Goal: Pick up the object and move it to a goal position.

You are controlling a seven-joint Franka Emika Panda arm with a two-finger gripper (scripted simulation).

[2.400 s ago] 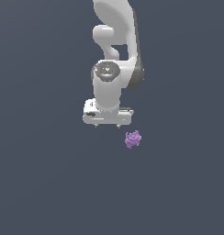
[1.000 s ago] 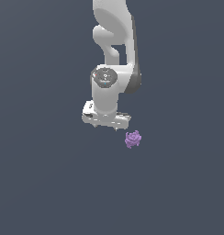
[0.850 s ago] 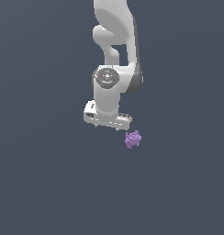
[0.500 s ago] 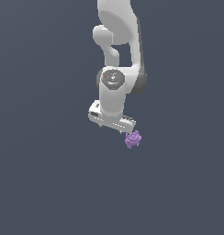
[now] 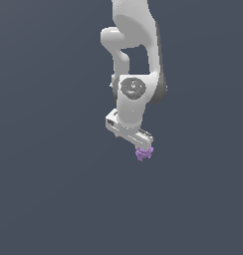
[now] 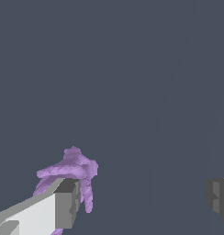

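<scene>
1. Since the earliest frame the arm has swung toward the exterior view's right and dropped; the gripper (image 5: 136, 141), which then hung up and to the left of the object with a gap between them, now sits directly over it.
2. The jaws stand spread wide: in the wrist view one finger (image 6: 63, 204) is at one edge of the picture and the other finger (image 6: 219, 198) at the opposite edge, with a broad stretch of bare grey between them.
3. The object (image 6: 70, 176), a small light-purple knobbly lump, lies right against the nearer finger in the wrist view, partly hidden behind its tip, and not centred between the two.
4. Whether that finger actually touches the object cannot be told.
5. The exterior view shows what the wrist camera cannot: the object (image 5: 144, 153) peeks out just under the gripper's end on the exterior view's right, with the hand tilted so that this end is the lower one.
6. That view does not show the fingers apart; only the wrist view gives the gap.
7. Above, the white arm (image 5: 136, 55) rises out of the frame's top.
8. All around is a plain dark grey-blue surface.
</scene>
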